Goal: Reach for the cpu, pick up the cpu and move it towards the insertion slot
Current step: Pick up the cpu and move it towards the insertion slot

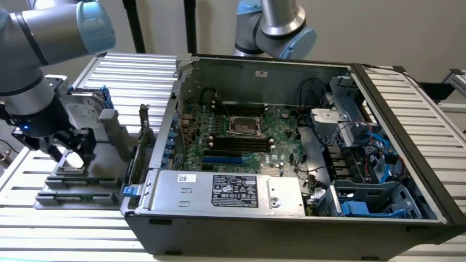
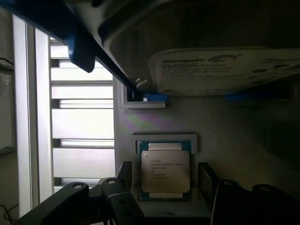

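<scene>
Silvery metal tops the cpu (image 2: 165, 171), seated in a grey holder (image 1: 87, 183) on the exterior view's left, outside the computer case (image 1: 291, 229) and well apart from the insertion slot (image 1: 245, 125). The gripper (image 2: 165, 169) straddles it, fingers (image 2: 206, 177) apart and apparently clear of its edges. Reaching looks done and the pick-up is in hand; gripping calls for both pads meeting opposite edges squarely, so the chip lifts flat.
</scene>
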